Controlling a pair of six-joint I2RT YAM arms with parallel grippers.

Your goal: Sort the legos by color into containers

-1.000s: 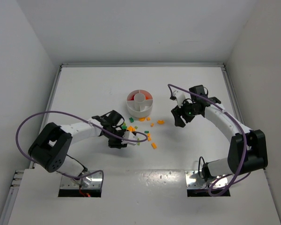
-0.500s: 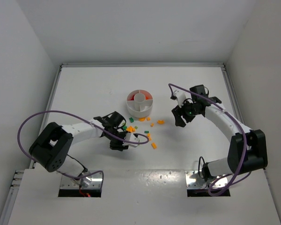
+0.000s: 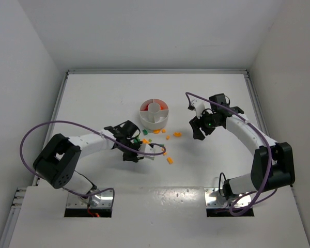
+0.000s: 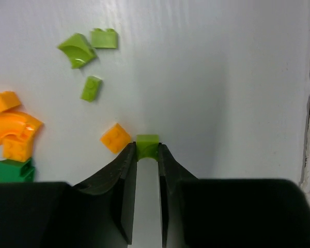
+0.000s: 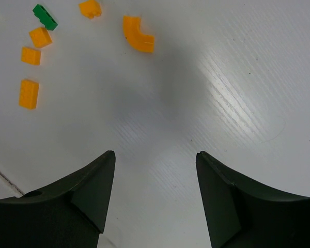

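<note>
- Step in hand: picking a green piece. My left end effector (image 4: 147,155) is pinched narrow on a light green brick (image 4: 147,145) at the near side of the scatter. I cannot tell whether the brick is off the tabletop (image 3: 103,93) yet.
- An orange brick (image 4: 115,138) lies just beside the left finger and looks to be touching it. My guess is it could drag along on the lift.
- Next move calls for a straight lift, then a carry far and right to the dish (image 3: 155,124) and a release over one of its wedges. I see red in the far-left wedge. Which wedge takes green I cannot tell.
- Right end effector (image 5: 155,165) stands wide and empty over bare tabletop right of the dish, with a curved orange piece (image 5: 138,33) beyond its fingers.
- Room: loose legos (image 3: 144,140) lie between the left end effector and the dish, so the carry should go high enough to clear them and the dish wall.
- The purple cable (image 3: 151,153) loops close by the left end effector and could snag.
- Enclosure walls are well apart, with open tabletop left and far.
</note>
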